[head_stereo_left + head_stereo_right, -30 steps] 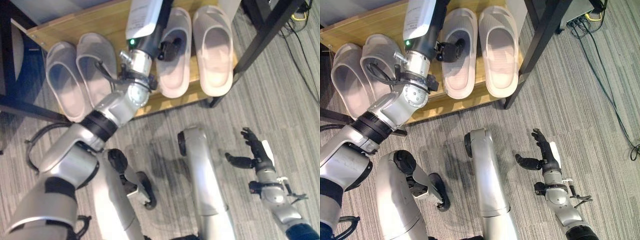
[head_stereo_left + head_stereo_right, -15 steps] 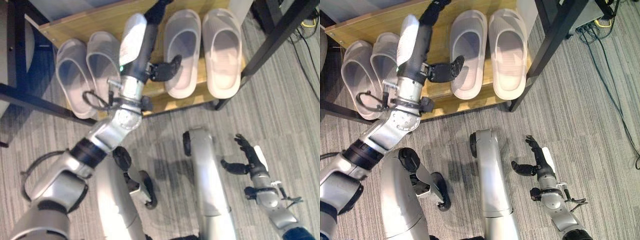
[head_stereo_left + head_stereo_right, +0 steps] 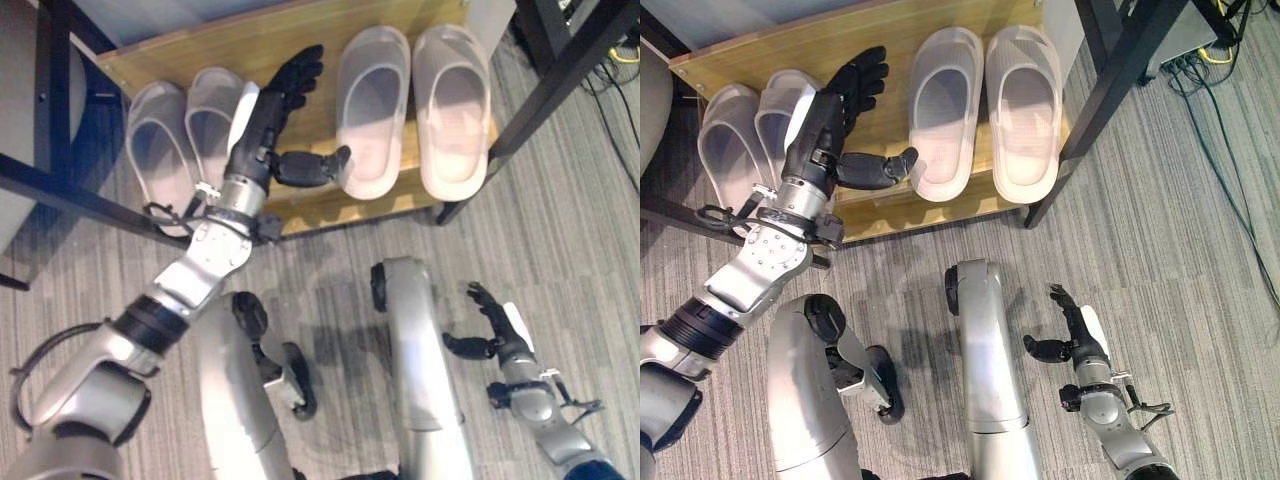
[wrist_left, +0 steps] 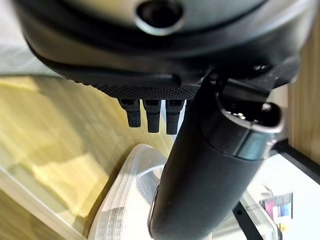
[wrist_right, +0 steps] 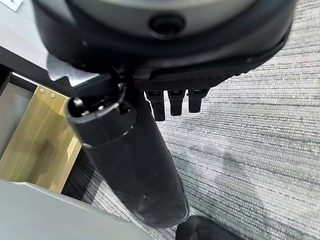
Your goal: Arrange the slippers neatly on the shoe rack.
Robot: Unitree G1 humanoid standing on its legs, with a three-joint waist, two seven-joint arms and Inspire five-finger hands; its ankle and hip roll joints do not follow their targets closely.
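Holding four slippers (image 3: 373, 110): wooden shoe rack (image 3: 215, 50); left hand (image 3: 268, 115) hovers, fingers spread.

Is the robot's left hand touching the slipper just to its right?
Cannot tell. In the left eye view the left hand is open above the shoe rack, its thumb tip overlapping the slipper's edge; no view shows contact or a gap plainly.

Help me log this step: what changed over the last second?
The left hand has drawn back from deep over the shoe rack toward its front edge, fingers straight, holding nothing. The camera shifted too. Both slipper pairs stayed on the shelf; the right hand stayed open over the carpet.
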